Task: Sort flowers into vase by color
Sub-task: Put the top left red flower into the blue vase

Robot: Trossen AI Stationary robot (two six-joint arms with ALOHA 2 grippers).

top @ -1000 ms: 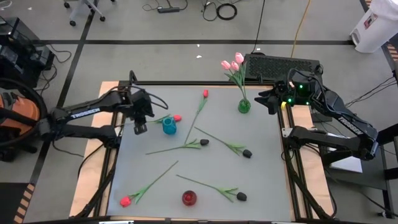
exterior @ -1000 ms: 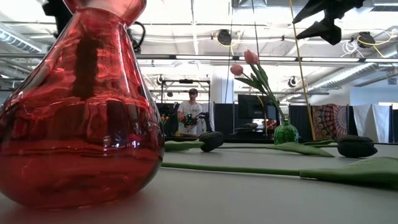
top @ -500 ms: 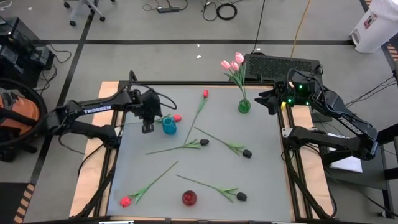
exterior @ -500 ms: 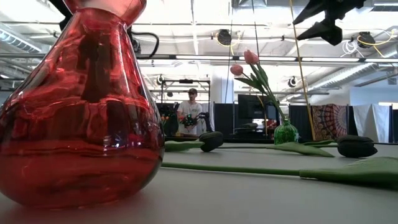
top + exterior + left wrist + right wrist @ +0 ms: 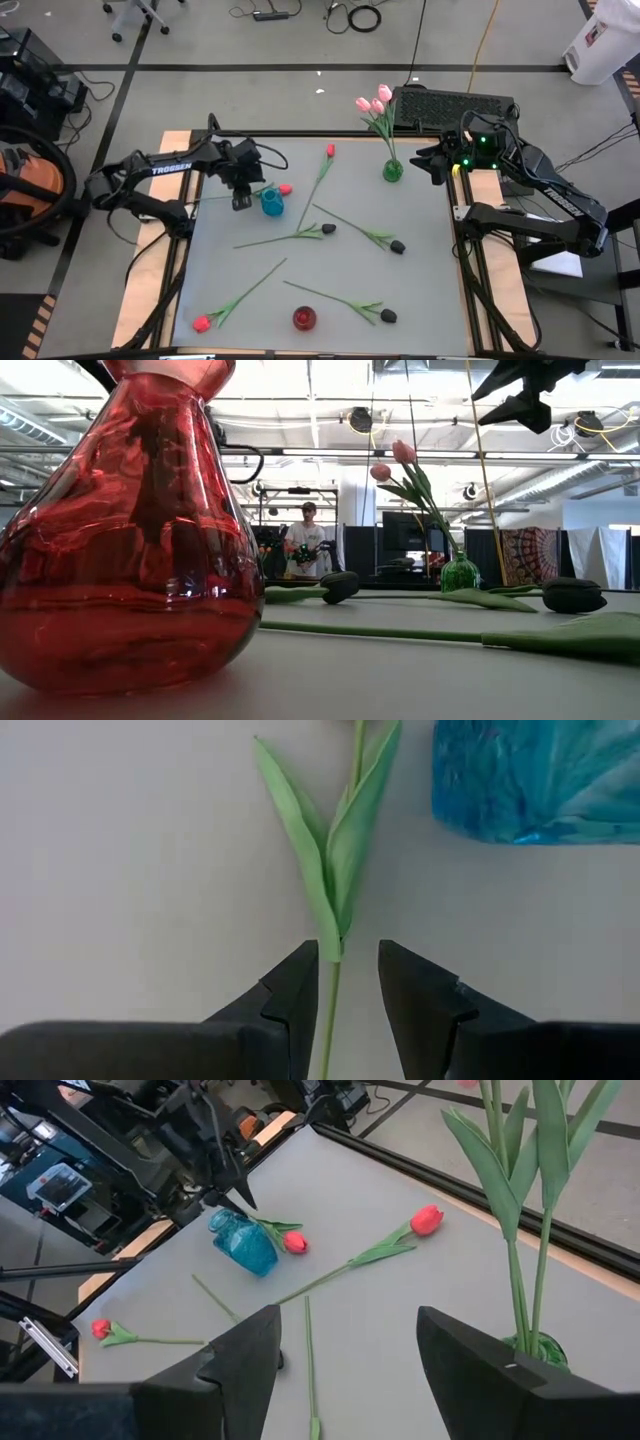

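A red tulip lies flat by the blue vase (image 5: 272, 203), its head (image 5: 285, 189) on the vase's right and its stem (image 5: 330, 1010) running left. My left gripper (image 5: 348, 985) points down over that stem, open, one finger on each side without touching; the leaves (image 5: 335, 850) lie just ahead. In the green vase (image 5: 392, 171) stand pink tulips (image 5: 372, 100). The red vase (image 5: 304, 318) stands near the front edge. My right gripper (image 5: 345, 1365) hangs open and raised at the table's far right (image 5: 425, 160).
Loose on the table lie a red tulip (image 5: 328, 152) at the far middle, another (image 5: 203, 322) at the near left, and three black ones (image 5: 328, 229) (image 5: 397, 246) (image 5: 387, 316). A person (image 5: 305, 545) stands far behind the table.
My left gripper has come down and gone toward the table's right edge, closer to the blue vase, ending over the red tulip's stem. The flowers and vases have stayed where they were.
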